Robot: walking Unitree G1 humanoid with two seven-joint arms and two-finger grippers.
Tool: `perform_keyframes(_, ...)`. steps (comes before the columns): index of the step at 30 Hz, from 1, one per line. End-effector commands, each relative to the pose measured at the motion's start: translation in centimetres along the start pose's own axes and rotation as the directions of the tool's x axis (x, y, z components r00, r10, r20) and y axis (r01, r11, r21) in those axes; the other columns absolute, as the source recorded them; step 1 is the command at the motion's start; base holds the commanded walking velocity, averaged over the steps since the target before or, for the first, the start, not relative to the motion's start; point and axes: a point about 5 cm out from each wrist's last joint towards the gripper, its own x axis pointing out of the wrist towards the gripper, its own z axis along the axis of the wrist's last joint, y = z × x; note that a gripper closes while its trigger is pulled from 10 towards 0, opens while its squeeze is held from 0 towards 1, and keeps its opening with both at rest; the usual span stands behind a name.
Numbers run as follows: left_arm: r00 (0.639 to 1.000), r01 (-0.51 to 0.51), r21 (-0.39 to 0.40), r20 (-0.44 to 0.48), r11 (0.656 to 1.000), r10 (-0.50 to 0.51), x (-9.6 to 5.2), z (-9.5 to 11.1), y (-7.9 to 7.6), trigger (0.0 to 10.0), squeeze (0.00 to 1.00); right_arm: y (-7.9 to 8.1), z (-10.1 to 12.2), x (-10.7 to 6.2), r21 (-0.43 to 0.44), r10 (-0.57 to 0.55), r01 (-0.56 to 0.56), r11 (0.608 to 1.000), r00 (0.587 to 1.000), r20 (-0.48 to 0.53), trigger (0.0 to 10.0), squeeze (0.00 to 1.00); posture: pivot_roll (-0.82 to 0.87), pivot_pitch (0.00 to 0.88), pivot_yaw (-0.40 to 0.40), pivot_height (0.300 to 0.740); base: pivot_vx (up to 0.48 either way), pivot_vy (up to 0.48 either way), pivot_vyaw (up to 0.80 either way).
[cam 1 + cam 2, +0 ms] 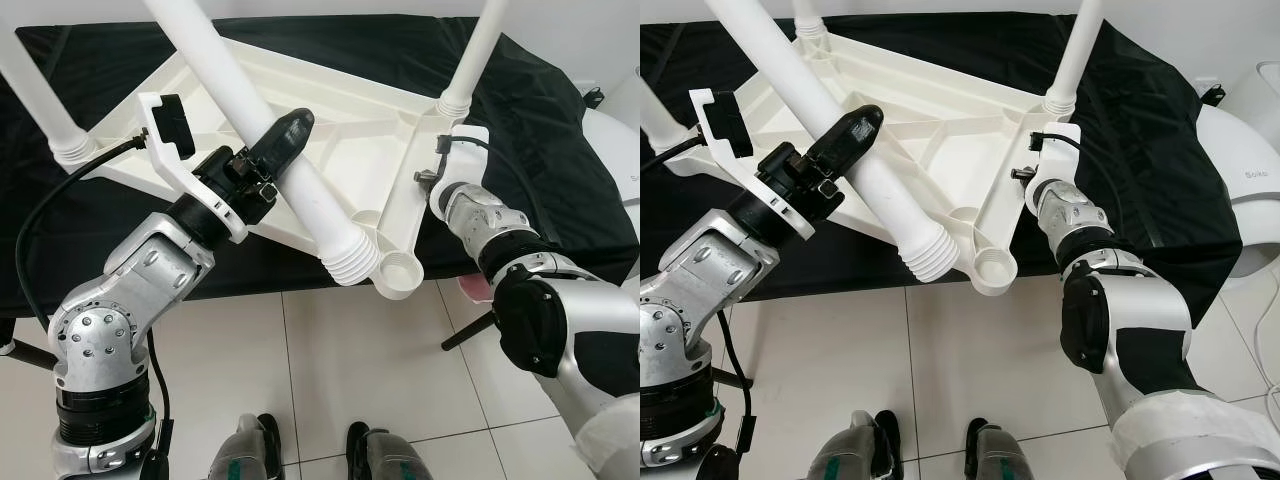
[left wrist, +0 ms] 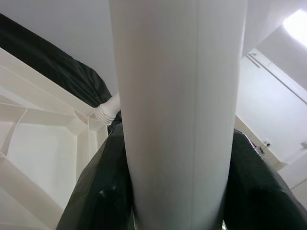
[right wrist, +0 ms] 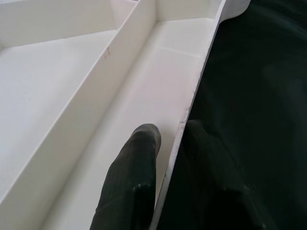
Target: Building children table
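Clearly the build is well along: the upturned white table top [image 1: 330, 120] lies across the middle of the frame on a black cloth [image 1: 560, 150], with legs standing at its upper-left, top and upper-right corners. One leg [image 1: 270, 150] is left, slanting from top centre down to its ribbed end beside the empty socket [image 1: 400, 275] at lower centre. The left gripper [image 1: 275, 150] is closed around that leg. The right gripper [image 3: 168, 158] pinches the top's edge rib between both fingers.
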Motion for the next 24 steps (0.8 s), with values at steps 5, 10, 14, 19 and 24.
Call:
perform_keyframes(5,0.999,0.034,-0.001,0.010,0.999,-0.034,-0.1,0.1,-0.8,10.0,0.00,2.2,1.9,0.0,-0.067,0.163,-0.158,0.985,0.984,0.072,0.0,0.00,0.02,0.205,-0.017,0.740,0.000,0.000,0.00)
perform_keyframes(10,0.999,0.032,-0.002,0.008,0.999,-0.032,0.0,0.1,-0.7,10.0,0.00,2.2,2.2,0.0,-0.092,0.185,-0.177,0.980,0.979,0.084,0.0,0.00,0.02,0.205,-0.017,0.740,0.000,0.000,0.00)
perform_keyframes(14,0.999,0.031,-0.004,0.008,1.000,-0.031,0.0,0.1,-0.7,10.0,0.00,1.1,2.4,0.0,-0.095,0.131,-0.123,0.988,0.988,0.086,0.0,0.00,0.02,0.214,-0.013,0.740,0.000,0.000,0.00)
perform_keyframes(19,0.999,0.031,-0.005,0.008,1.000,-0.031,-0.1,0.1,-0.8,10.0,0.00,-0.7,2.8,-0.1,-0.073,-0.001,0.009,0.997,0.994,0.106,10.0,0.00,0.02,0.219,-0.010,0.740,0.000,0.000,0.00)
perform_keyframes(24,1.000,0.028,-0.006,0.006,1.000,-0.028,-0.1,0.1,-0.8,10.0,0.00,-1.6,2.8,-0.2,0.009,-0.078,0.078,0.997,0.989,0.127,10.0,1.00,0.02,0.221,-0.007,0.740,0.000,0.000,0.00)
